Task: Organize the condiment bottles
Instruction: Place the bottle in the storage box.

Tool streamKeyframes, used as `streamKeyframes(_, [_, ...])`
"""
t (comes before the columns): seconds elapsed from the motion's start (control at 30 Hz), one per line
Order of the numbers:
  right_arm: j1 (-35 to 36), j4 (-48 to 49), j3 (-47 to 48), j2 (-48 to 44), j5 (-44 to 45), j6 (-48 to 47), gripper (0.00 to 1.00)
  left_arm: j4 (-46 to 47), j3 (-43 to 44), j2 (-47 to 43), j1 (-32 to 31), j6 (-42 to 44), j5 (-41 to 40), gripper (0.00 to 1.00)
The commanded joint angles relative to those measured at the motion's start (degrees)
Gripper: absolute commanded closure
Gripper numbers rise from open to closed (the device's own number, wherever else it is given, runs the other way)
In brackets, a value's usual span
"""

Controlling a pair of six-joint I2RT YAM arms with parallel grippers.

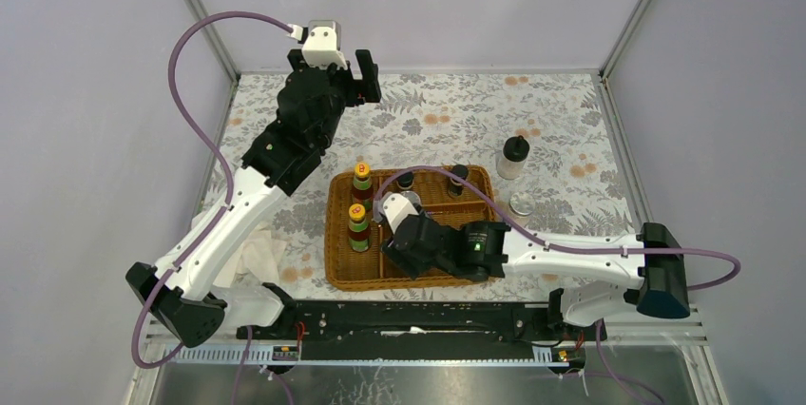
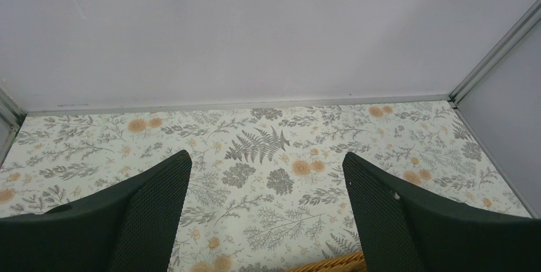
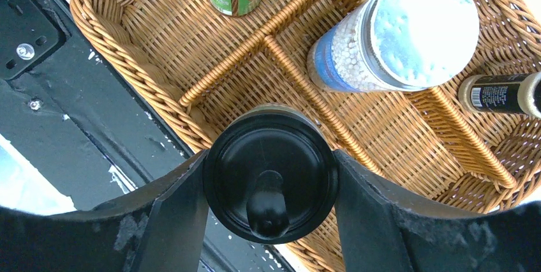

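ok so the bit that matters rn: the right gripper (image 3: pixel 270 179) has the cream jar (image 3: pixel 270 157) w/ the black knobbed lid pinched dead centre btwn its fingers, one finger on each side of the lid. The jar's long axis runs straight away from the wrist cam, i.e. tilted about halfway over, knob facing the lens. It's over the compartment along the near edge of the basket (image 3: pixel 108 36), right by the near rim, w/ the wicker divider (image 3: pixel 300 74) just beside it on the far side. Can't tell if the base is down on the wicker or hanging above it, the lid hides that. The silver-lidded shaker (image 3: pixel 408 29) stands across that divider, near but not touching. So imo the next move is basically straight down + let go, but tilt it upright first, just don't drift into rim or divider. The left gripper (image 2: pixel 268 221) is well away, up over the far left part of the table (image 2: pixel 268 151), fingers spread wide, nothing btwn them. The other cream jar (image 1: pixel 513 156) is out on the table off the basket's far right corner, so the right arm's nearer for that one too.
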Motion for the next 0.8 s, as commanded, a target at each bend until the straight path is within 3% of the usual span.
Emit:
streamKeyframes(0.0, [0.2,4.3,0.0,0.3,0.5,-0.9,1.00,0.4,-1.0,-1.3,0.5,0.9,0.6,0.07])
streamKeyframes(0.77, [-3.2,11.5,-3.7,3.5,-5.2,0.3,1.00,0.4,-1.4,-1.4,0.5,0.7,0.9,0.07])
